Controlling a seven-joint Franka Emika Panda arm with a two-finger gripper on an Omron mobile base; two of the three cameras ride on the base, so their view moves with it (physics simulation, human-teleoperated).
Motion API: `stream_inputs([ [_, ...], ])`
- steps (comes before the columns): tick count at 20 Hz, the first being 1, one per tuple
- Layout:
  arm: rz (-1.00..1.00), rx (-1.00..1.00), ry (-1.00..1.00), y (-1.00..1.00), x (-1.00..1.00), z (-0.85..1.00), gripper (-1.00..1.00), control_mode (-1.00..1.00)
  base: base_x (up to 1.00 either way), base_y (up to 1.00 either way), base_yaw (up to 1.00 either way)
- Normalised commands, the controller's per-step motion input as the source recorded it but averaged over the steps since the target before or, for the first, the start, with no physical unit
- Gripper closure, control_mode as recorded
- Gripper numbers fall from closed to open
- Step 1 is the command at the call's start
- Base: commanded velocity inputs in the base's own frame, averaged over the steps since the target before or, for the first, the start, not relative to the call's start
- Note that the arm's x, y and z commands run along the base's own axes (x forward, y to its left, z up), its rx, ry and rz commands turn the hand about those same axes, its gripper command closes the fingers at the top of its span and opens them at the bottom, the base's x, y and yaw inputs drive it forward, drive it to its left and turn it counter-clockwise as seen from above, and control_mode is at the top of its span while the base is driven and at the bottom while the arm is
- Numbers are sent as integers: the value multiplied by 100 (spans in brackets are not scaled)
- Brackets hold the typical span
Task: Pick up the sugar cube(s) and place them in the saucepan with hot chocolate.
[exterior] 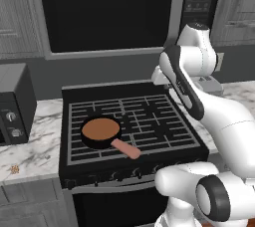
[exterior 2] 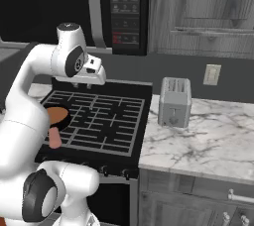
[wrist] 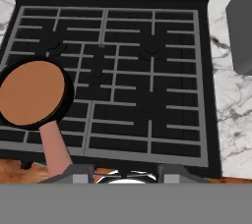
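The saucepan with hot chocolate (exterior: 100,130) sits on the front left burner of the black stove (exterior: 149,121), its salmon-pink handle (exterior: 127,149) pointing toward the front. The pan (exterior 2: 56,116) is partly behind my arm in the right base view, and lies at the left in the hand view (wrist: 30,93). One tiny orange-tan sugar cube (exterior: 15,169) lies on the marble counter left of the stove, near its front edge. My gripper (exterior 2: 82,85) hovers high over the stove, pointing down, open and holding nothing (wrist: 125,174).
A dark countertop oven (exterior: 12,104) with knobs stands on the left counter behind the cube. A silver toaster (exterior 2: 174,102) stands on the marble counter (exterior 2: 208,141) right of the stove. A microwave panel (exterior 2: 126,12) hangs above.
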Motion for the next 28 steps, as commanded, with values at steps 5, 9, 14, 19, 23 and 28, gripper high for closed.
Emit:
stream_inputs([
  [5, 0, 0, 0, 0, 0, 0, -100, 100, 0, 0, 0],
  [9, 0, 0, 0, 0, 0, 0, -100, 100, -2, 0, 0],
  [14, 0, 0, 0, 0, 0, 0, -100, 100, -2, 24, -2],
  [19, 0, 0, 0, 0, 0, 0, -100, 100, -3, 48, -4],
  [23, 0, 0, 0, 0, 0, 0, -100, 100, -1, 51, -5],
  [28, 0, 0, 0, 0, 0, 0, -100, 100, 0, 54, -3],
])
